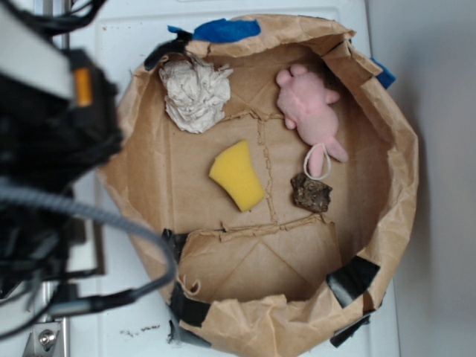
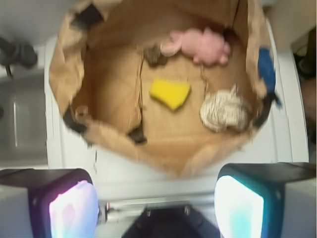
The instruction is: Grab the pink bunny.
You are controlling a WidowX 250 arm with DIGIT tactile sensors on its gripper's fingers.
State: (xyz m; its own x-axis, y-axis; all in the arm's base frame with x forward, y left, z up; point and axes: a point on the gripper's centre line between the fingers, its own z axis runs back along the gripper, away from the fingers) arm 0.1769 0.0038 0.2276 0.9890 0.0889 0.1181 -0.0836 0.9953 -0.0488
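Right, the pink bunny (image 1: pixel 311 110) lies inside the brown paper bag (image 1: pixel 401 193) — a bag cut low and folded open like a shallow basin on the white counter (image 1: pixel 126 44). It rests against the bag's inner wall, its white loop tag (image 1: pixel 317 161) trailing toward a small dark brown lump (image 1: pixel 311 193) just beside it. Near the middle of the bag floor sits a yellow sponge wedge (image 1: pixel 237 175), and a crumpled off-white paper wad (image 1: pixel 195 92) lies well apart from the bunny at another side of the bag.

The gripper (image 2: pixel 156 206) hangs outside the bag, above the bare counter — its jaws stand spread wide with nothing between them. From the wrist view the bunny (image 2: pixel 200 44) is at the far side of the bag, beyond the sponge (image 2: pixel 170 92) and a little to one side, well apart from the jaws. Blue tape (image 1: pixel 227 30) shows at the bag's rim, and black tape patches (image 1: pixel 352 277) cling to its outer wall.
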